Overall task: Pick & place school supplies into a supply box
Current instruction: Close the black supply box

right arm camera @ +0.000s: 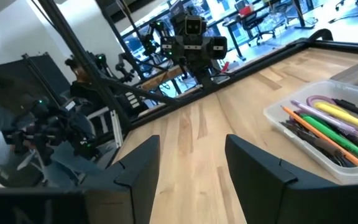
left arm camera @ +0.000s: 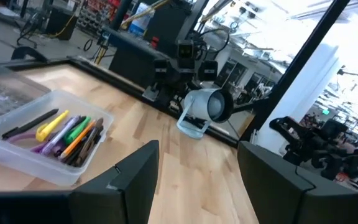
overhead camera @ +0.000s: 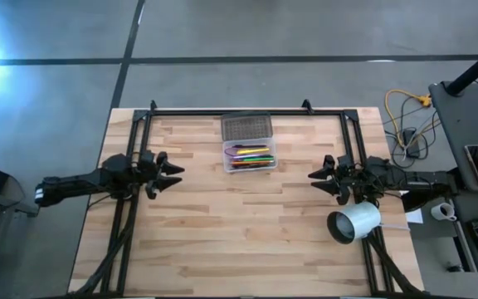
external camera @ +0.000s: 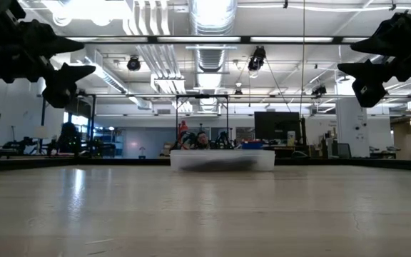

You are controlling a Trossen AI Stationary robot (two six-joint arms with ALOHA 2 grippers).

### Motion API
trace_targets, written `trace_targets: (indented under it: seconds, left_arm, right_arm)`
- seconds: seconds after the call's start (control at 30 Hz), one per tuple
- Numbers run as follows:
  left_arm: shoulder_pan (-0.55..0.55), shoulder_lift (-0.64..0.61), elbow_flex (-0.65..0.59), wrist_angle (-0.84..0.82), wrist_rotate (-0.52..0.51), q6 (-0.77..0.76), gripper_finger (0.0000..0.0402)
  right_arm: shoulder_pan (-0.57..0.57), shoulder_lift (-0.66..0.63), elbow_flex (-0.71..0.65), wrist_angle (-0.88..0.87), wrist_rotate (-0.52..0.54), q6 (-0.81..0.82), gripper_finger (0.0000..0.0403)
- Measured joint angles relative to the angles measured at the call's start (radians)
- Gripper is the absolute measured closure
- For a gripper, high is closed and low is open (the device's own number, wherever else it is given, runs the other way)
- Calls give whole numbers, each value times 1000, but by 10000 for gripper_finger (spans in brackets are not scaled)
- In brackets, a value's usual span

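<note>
The clear supply box (overhead camera: pixel 251 156) stands on the table's far middle, its grey textured lid (overhead camera: pixel 246 127) folded open behind it. Pens, markers and purple-handled scissors (overhead camera: pixel 250 155) lie inside it, also seen in the left wrist view (left arm camera: pixel 67 134) and right wrist view (right arm camera: pixel 328 127). My left gripper (overhead camera: pixel 171 173) hovers open above the table, left of the box. My right gripper (overhead camera: pixel 315 176) hovers open to the box's right. Both hold nothing. In the low view the box (external camera: pixel 222 160) rests flat on the table.
A white cylinder (overhead camera: pixel 354 222) lies on its side at the table's right edge, near my right arm, and shows in the left wrist view (left arm camera: pixel 207 107). A black frame (overhead camera: pixel 247 111) runs along the far edge. Bare wood lies in front of the box.
</note>
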Motion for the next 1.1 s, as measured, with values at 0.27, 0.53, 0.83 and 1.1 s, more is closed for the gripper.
trace_targets:
  seconds: [0.27, 0.53, 0.83, 1.1]
  left_arm:
    - [0, 93, 0, -1, 0, 0, 199]
    - [1, 206, 1, 343, -444, -291, 199]
    - [79, 418, 77, 516, -706, -499, 199]
    - [324, 747, 275, 286, -470, -481, 199]
  right_arm:
    - [-7, 16, 0, 4, 166, -27, 229]
    - [-7, 92, 0, 421, 403, 303, 229]
    - [-35, 538, 148, 579, 537, 391, 229]
    - [-226, 955, 485, 242, 435, 465, 230]
